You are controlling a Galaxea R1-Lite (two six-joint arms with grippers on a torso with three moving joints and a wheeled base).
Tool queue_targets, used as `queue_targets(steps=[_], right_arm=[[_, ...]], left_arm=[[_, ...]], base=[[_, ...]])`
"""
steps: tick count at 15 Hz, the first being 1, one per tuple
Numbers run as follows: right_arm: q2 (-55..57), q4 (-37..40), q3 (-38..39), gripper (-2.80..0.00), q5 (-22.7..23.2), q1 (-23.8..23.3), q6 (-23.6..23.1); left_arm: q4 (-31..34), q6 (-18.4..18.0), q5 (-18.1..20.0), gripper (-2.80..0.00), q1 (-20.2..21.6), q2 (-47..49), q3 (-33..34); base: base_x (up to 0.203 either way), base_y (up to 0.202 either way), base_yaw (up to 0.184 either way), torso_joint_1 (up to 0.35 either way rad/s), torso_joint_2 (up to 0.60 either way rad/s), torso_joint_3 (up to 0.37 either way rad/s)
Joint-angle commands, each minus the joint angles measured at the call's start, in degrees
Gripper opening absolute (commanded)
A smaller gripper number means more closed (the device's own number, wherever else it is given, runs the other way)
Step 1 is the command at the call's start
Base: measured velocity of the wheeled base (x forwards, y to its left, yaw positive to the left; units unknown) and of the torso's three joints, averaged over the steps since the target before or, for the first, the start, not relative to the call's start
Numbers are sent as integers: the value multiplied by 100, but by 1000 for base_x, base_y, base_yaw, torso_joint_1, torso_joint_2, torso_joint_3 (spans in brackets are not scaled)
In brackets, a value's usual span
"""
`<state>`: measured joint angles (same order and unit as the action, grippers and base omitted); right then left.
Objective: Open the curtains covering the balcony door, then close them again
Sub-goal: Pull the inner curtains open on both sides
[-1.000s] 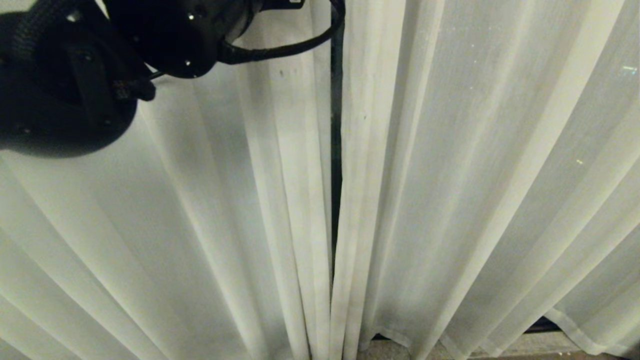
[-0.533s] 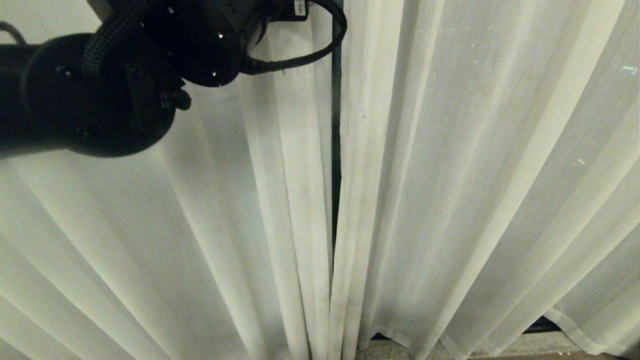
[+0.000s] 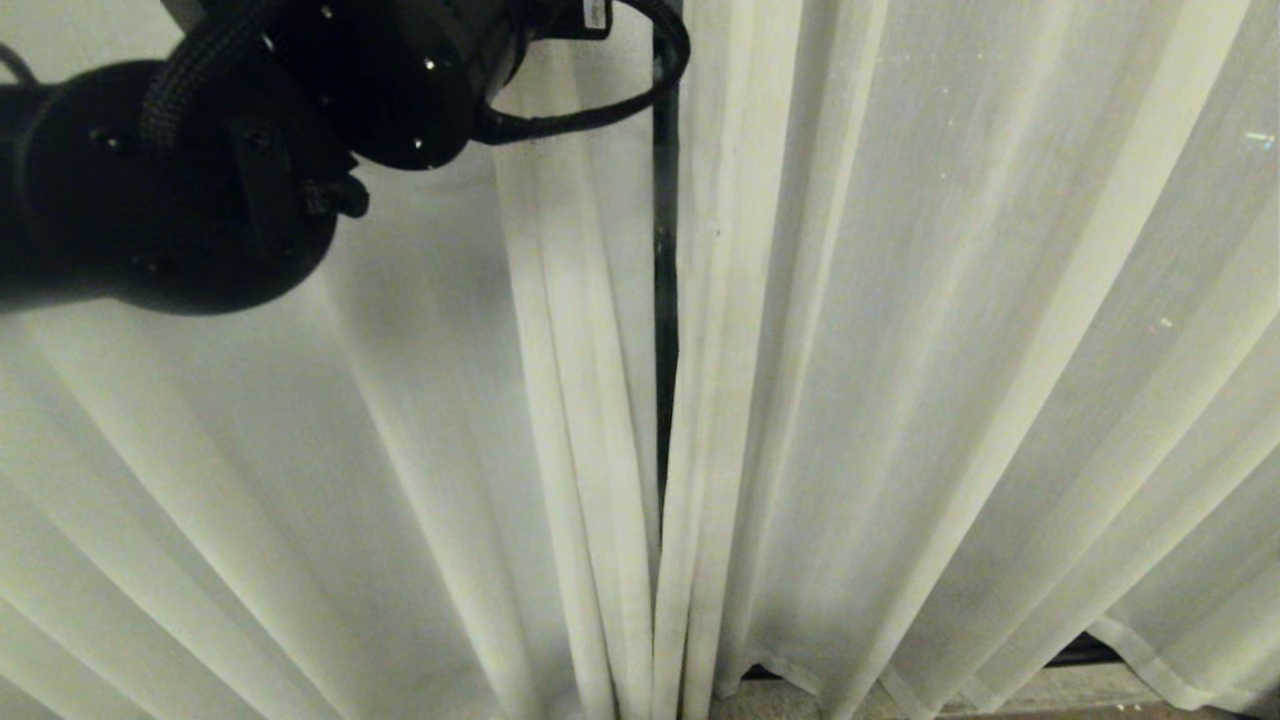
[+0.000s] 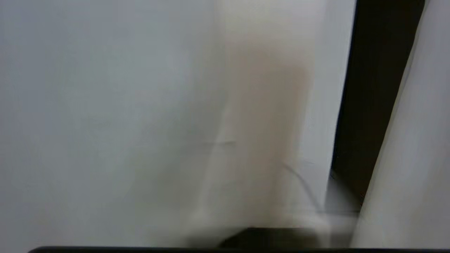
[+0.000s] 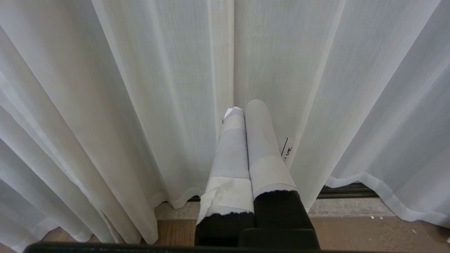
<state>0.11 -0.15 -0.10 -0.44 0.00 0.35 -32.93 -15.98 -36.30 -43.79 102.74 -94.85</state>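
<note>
The curtains [image 3: 900,350] hang drawn, with a dark sliver of the balcony door [image 3: 663,300] between their inner edges, just beside the raised left end effector. Whether its jaws have caught the left panel's edge I cannot tell. A thin pinch could slip once pulling starts. The right end effector [image 5: 244,109] hangs low, its jaws together on nothing.

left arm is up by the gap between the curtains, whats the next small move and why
Probably draw the left arm sideways toward the robot's left, taking the left curtain along. The two curtains hang nearly shut, with only a thin dark strip of door showing between them, and the left wrist view is filled with fabric. Whether the cloth is truly gripped cannot be seen.
</note>
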Motion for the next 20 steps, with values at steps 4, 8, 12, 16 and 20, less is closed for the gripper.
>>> queue_targets(steps=[4, 8, 12, 16, 20], right_arm=[[-2, -2, 1, -280, 0, 0, 0], [-2, -2, 1, -280, 0, 0, 0], [-2, -2, 1, -280, 0, 0, 0], [-2, -2, 1, -280, 0, 0, 0], [-2, -2, 1, -280, 0, 0, 0]], left_arm=[[-41, -300, -42, -280, -108, -490, 174], [-64, -548, -62, -280, -118, -1225, 746], [-65, -645, -165, -280, -55, -2105, 1530], [-65, -635, -236, -280, 526, -2856, 2164], [-65, -502, -211, -280, 1317, -3251, 2616]], base=[[0, 0, 0, 0, 0, 0], [0, 0, 0, 0, 0, 0], [0, 0, 0, 0, 0, 0], [0, 0, 0, 0, 0, 0], [0, 0, 0, 0, 0, 0]])
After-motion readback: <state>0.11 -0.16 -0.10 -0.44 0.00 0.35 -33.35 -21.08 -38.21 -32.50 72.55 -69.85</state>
